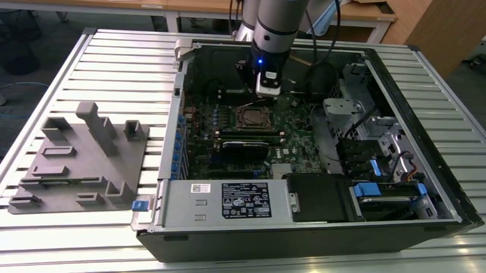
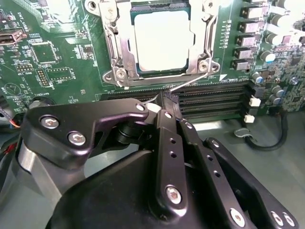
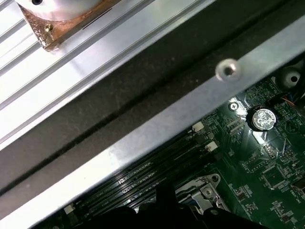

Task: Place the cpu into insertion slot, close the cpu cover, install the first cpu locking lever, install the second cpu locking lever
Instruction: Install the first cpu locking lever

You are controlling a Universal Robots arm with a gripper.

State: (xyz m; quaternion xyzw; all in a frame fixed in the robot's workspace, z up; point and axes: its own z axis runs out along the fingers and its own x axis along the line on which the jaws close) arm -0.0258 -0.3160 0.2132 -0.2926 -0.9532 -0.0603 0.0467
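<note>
The cpu (image 2: 159,40), a dull silver square, lies in the insertion slot (image 1: 253,118) on the green board. The cpu cover (image 2: 119,52), a silver frame, lies flat over the chip's edges. A thin wire locking lever (image 2: 190,81) runs along the socket's near side and ends at my fingertips. My gripper (image 2: 169,101) hangs just beside the socket, over the memory slots, its black fingers pressed together. The lever's end is not pinched between them. In the exterior view my gripper (image 1: 266,94) hovers inside the open computer case, just behind the socket.
Long black memory slots (image 2: 214,98) run beside the socket. The case's metal rail (image 3: 190,114) and a coin battery (image 3: 262,118) lie close by. A drive cage (image 1: 365,114), cables and a power supply (image 1: 227,199) crowd the case. A grey fixture (image 1: 83,159) stands on the slatted table.
</note>
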